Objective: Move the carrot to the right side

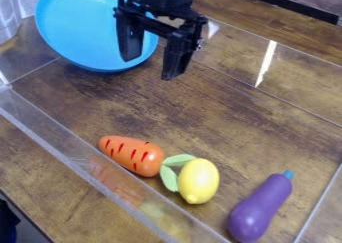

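Note:
The carrot is a short orange-red toy with red stripes. It lies on the wooden table near the front, left of the yellow lemon. My gripper hangs above the table at the back, in front of the blue plate, well away from the carrot. Its two dark fingers are spread apart and hold nothing.
A blue plate sits at the back left. A purple eggplant lies at the front right. A clear plastic wall runs along the front-left edge of the wooden table.

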Robot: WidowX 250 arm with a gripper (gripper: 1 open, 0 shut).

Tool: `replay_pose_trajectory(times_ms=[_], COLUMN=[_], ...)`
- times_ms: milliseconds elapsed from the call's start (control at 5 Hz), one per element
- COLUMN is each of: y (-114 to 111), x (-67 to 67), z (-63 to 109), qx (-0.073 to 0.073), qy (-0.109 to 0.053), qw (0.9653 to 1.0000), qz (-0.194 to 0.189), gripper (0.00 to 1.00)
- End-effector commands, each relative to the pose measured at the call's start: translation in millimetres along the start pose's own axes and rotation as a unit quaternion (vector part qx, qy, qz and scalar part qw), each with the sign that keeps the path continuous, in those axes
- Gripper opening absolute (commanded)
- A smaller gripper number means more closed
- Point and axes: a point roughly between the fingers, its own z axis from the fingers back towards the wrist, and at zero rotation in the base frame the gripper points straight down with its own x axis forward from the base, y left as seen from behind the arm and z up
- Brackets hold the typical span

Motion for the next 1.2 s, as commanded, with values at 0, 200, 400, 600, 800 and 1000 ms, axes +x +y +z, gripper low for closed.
replay_pose_trajectory(times_ms=[0, 200, 400, 600, 800, 1000], y=[12.3, 16.5, 15.0, 13.1, 11.3, 9.7], x=[2.0, 5.1, 7.5, 9.3, 11.2, 12.5], z=[31.2, 29.2, 24.3, 19.9, 15.4, 11.2], qx=[0.005, 0.006, 0.006, 0.006, 0.005, 0.004], qy=[-0.051, -0.053, -0.050, -0.048, -0.046, -0.044], qw=[0.9984, 0.9981, 0.9984, 0.9987, 0.9988, 0.9990], qz=[0.025, 0.030, 0.025, 0.019, 0.014, 0.010], gripper=[1.00, 1.00, 1.00, 1.00, 1.00, 1.00])
